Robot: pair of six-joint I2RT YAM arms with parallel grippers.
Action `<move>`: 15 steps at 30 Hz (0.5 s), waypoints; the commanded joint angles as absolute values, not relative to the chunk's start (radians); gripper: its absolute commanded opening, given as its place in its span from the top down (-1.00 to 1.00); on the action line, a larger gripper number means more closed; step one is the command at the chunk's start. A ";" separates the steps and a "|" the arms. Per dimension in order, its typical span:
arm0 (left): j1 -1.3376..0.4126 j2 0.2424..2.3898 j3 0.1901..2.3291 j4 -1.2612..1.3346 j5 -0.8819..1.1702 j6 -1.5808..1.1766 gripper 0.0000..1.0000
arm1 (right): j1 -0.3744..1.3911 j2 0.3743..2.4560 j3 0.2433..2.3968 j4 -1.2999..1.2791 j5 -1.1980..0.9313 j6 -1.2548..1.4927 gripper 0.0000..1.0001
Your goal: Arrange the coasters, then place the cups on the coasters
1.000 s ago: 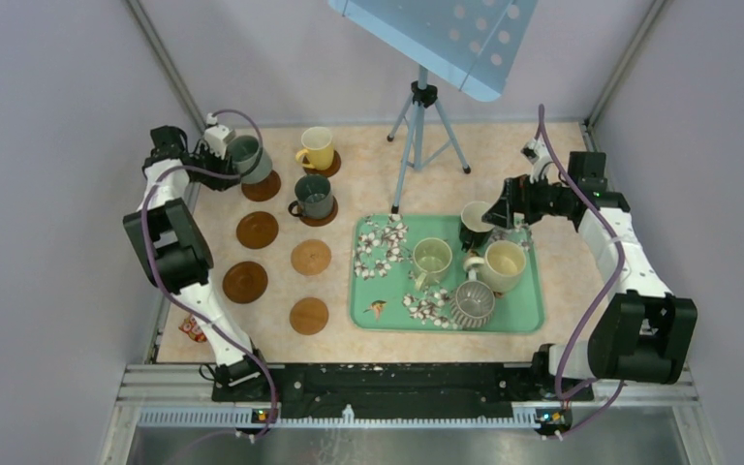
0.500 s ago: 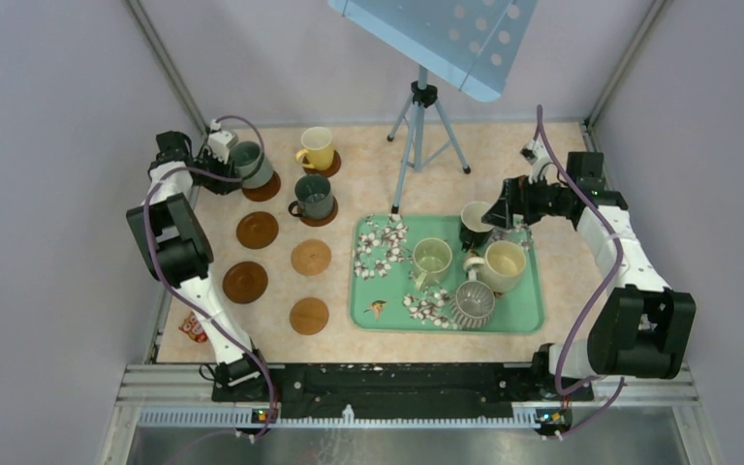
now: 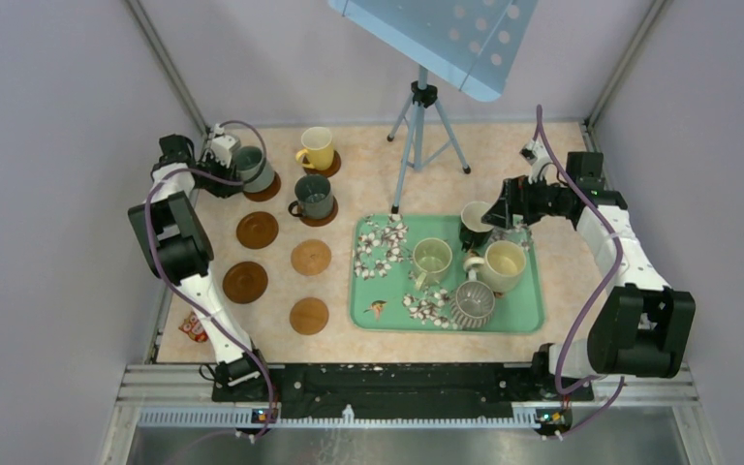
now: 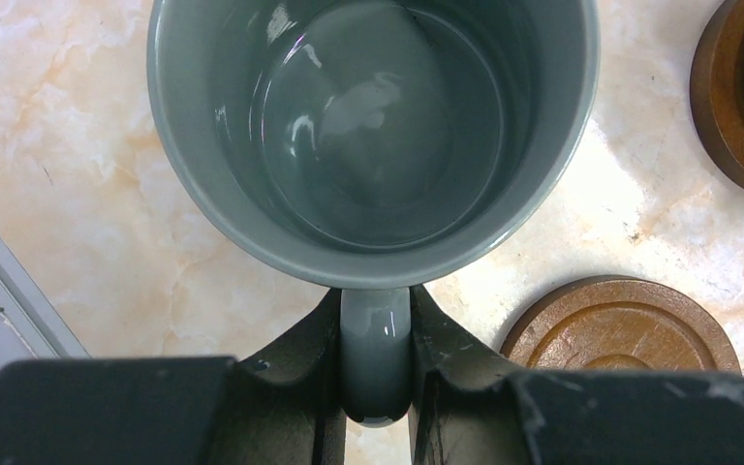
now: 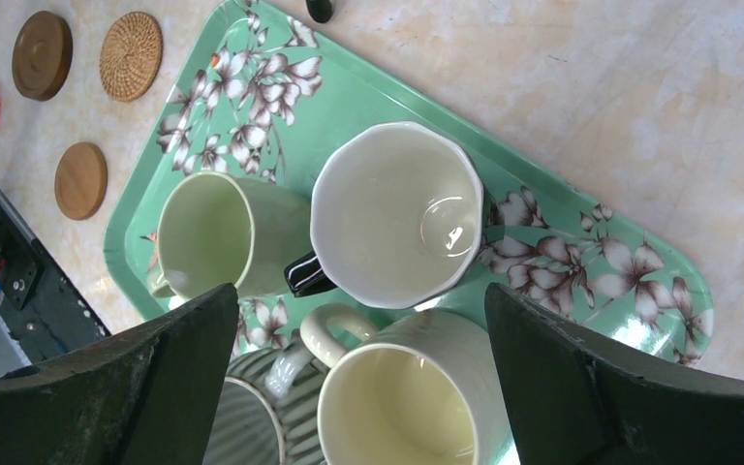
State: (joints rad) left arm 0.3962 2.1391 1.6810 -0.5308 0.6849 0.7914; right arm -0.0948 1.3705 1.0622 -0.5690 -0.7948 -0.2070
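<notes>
**Left of the green tray (image 3: 535, 312), a grey mug (image 4: 368, 126) is gripped by its handle**

On the desk (image 3: 542, 160), four mugs are carried by the tray: cream mug (image 3: 504, 263), pale green mug (image 3: 432, 260), ribbed mug (image 3: 473, 302) and black mug (image 5: 392, 213). Over the tray's far side the right tool (image 5: 356, 300) is spread wide above the black mug. Well left of the tray, the left tool (image 4: 376, 334) is clamped on the grey mug's handle, beside a bare coaster (image 4: 620, 325). Yellow mug (image 3: 317, 147) and dark green mug (image 3: 314, 196) are seated on coasters (image 3: 333, 163).
</notes>
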 commanded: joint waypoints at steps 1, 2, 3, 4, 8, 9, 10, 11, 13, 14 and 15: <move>0.394 2.123 1.695 -0.464 0.761 0.823 1.00 | -0.103 1.373 1.092 -0.543 -0.807 -0.215 -0.92; 0.394 2.124 1.694 -0.465 0.764 0.826 1.00 | -0.103 1.373 1.091 -0.543 -0.807 -0.215 -0.92; 0.393 2.124 1.692 -0.465 0.764 0.826 1.00 | -0.103 1.374 1.092 -0.544 -0.807 -0.215 -0.92; 0.393 2.125 1.691 -0.467 0.764 0.828 1.00 | -0.103 1.375 1.092 -0.544 -0.807 -0.215 -0.92; 0.393 2.123 1.689 -0.480 0.770 0.842 1.00 | -0.103 1.375 1.091 -0.544 -0.808 -0.215 -0.92; 0.392 2.122 1.689 -0.481 0.770 0.844 1.00 | -0.103 1.375 1.092 -0.544 -0.808 -0.215 -0.92; 0.393 2.122 1.686 -0.482 0.770 0.847 1.00 | -0.103 1.375 1.092 -0.544 -0.808 -0.215 -0.92; 0.391 2.122 1.686 -0.482 0.770 0.848 1.00 | -0.103 1.376 1.092 -0.544 -0.810 -0.215 -0.92; 0.387 2.121 1.681 -0.486 0.770 0.855 1.00 | -0.103 1.376 1.093 -0.545 -0.810 -0.215 -0.92; 0.385 2.121 1.678 -0.488 0.768 0.859 1.00 | -0.103 1.376 1.094 -0.544 -0.811 -0.215 -0.92; 0.384 2.121 1.674 -0.488 0.766 0.860 0.99 | -0.103 1.376 1.093 -0.543 -0.810 -0.215 -0.92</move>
